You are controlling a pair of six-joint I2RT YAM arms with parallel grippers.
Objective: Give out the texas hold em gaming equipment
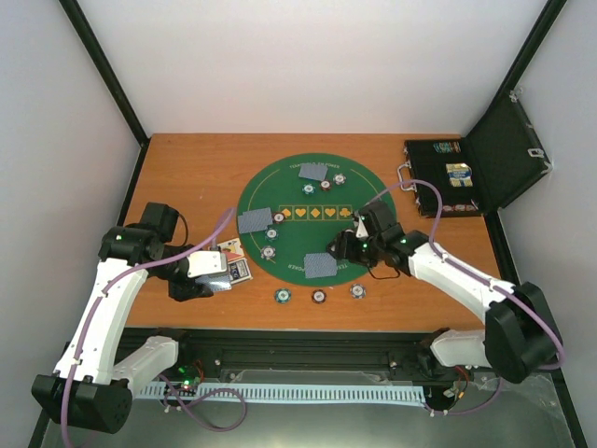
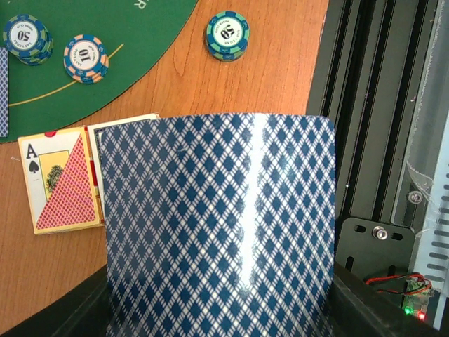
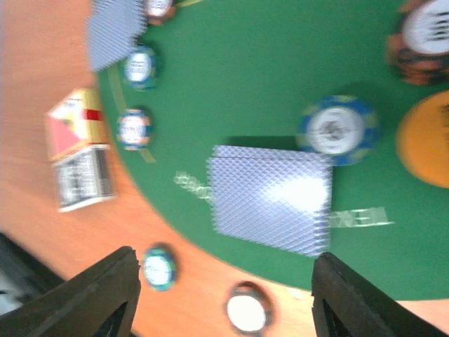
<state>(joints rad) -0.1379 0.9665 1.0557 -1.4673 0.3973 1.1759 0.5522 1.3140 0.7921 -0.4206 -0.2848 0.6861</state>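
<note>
My left gripper (image 1: 222, 273) is shut on a blue-grey diamond-backed playing card (image 2: 217, 225) over the wood left of the green mat; the card hides its fingers in the left wrist view. An ace-of-spades card box (image 2: 59, 179) lies beside it. My right gripper (image 1: 340, 245) is open and empty above the mat's near edge, its fingers (image 3: 105, 295) well above and to the side of a card pile (image 3: 272, 199). Card piles (image 1: 314, 173) (image 1: 254, 220) (image 1: 320, 267) lie on the mat with striped chips (image 1: 269, 252) beside them. A blue chip (image 3: 337, 128) and an orange disc (image 3: 424, 140) lie by the near pile.
Three chips (image 1: 283, 296) (image 1: 319, 297) (image 1: 358, 290) sit on the wood in front of the green mat (image 1: 280, 196). An open black case (image 1: 466, 173) stands at the back right. A black rail (image 2: 365, 105) runs along the table's near edge.
</note>
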